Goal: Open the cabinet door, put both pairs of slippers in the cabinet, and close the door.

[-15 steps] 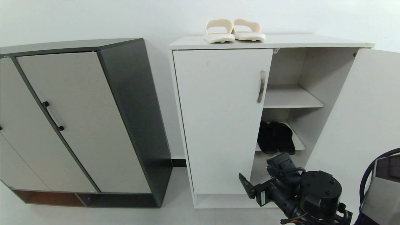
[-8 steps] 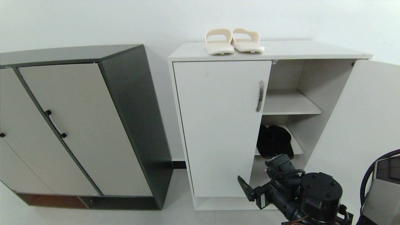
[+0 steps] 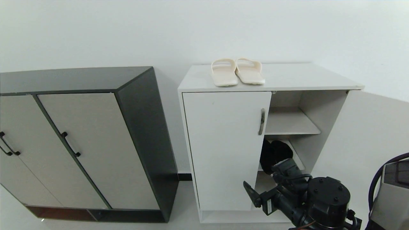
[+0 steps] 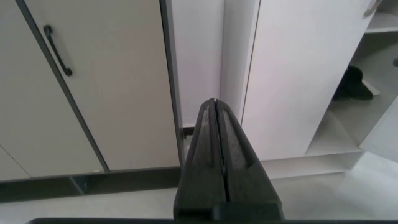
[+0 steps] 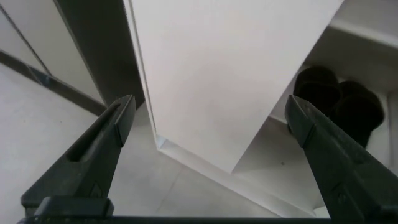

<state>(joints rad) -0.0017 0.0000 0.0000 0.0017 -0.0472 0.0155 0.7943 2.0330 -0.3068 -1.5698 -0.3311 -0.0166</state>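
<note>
The white cabinet (image 3: 287,78) has its left door (image 3: 223,147) closed and its right door (image 3: 364,134) swung wide open. A cream pair of slippers (image 3: 237,72) lies on the cabinet's top. A black pair of slippers (image 3: 276,151) sits on the lower shelf inside, also seen in the right wrist view (image 5: 339,102) and the left wrist view (image 4: 354,84). My right gripper (image 5: 211,155) is open and empty, low in front of the closed door's bottom corner. My left gripper (image 4: 216,106) is shut and empty, pointing at the gap between the two cabinets near the floor.
A dark cabinet (image 3: 96,127) with closed light doors and black handles stands just left of the white one. The upper shelf (image 3: 287,123) of the white cabinet is bare. A metal handle (image 3: 262,121) is on the closed door. Pale floor lies in front.
The head camera has moved, so both cabinets sit lower and smaller in the picture and more of the white top shows. The slippers have not moved on the cabinet.
</note>
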